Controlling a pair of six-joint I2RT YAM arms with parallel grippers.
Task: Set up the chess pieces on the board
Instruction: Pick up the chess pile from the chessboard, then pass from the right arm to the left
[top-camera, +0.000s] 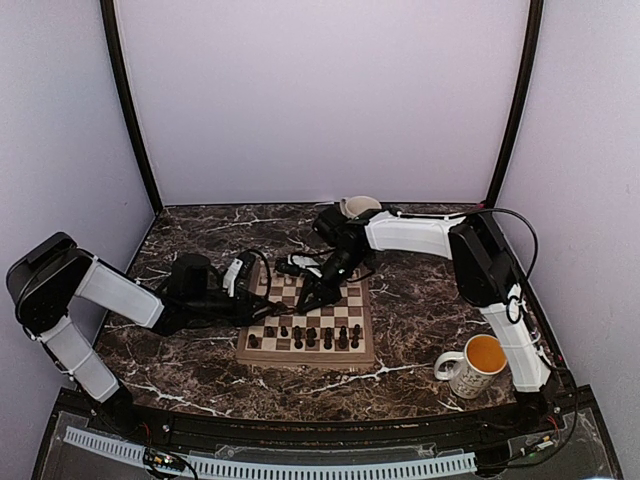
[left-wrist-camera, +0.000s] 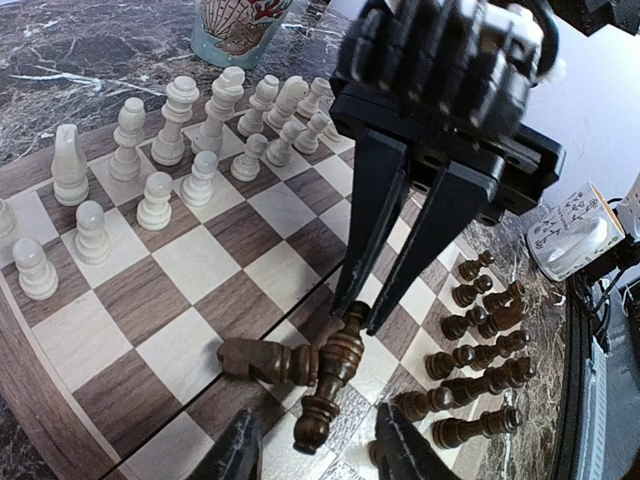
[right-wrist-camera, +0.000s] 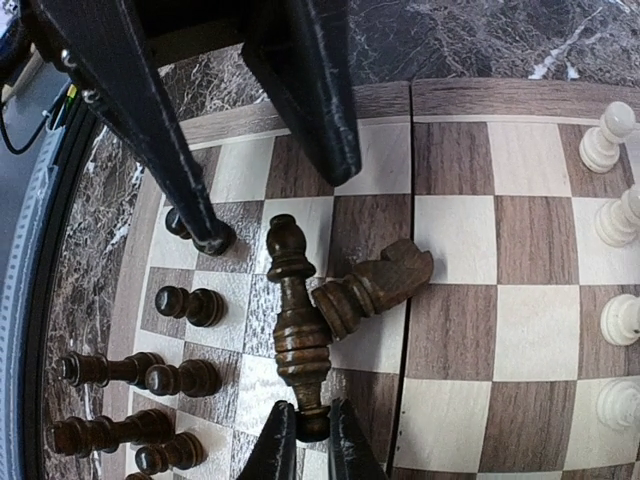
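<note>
Pale lilac walls enclose a dark brown, white-veined marble table (top-camera: 420, 312), where a square wooden chessboard with tan and brown squares (top-camera: 300, 361) sits mid-table between two robot arms. The right arm's fingers (right-wrist-camera: 278, 450) are pinched tight on one end of a dark brown turned chess piece (right-wrist-camera: 297, 325). The piece lies on its side just left of the board's middle, touching a toppled dark knight (right-wrist-camera: 378, 283). The left arm's fingers (left-wrist-camera: 243, 452) stand partly open, flanking the lying piece's other end and holding nothing. Cream-white pieces (left-wrist-camera: 180, 115) stand in two rows along the board's far edge, and more dark pieces (top-camera: 312, 338) stand along its near edge. A white mug with an orange inside (top-camera: 470, 366) sits near the table's near right corner. A teal shell-patterned cup (left-wrist-camera: 235, 30) stands on the marble just beyond the board's far edge.
</note>
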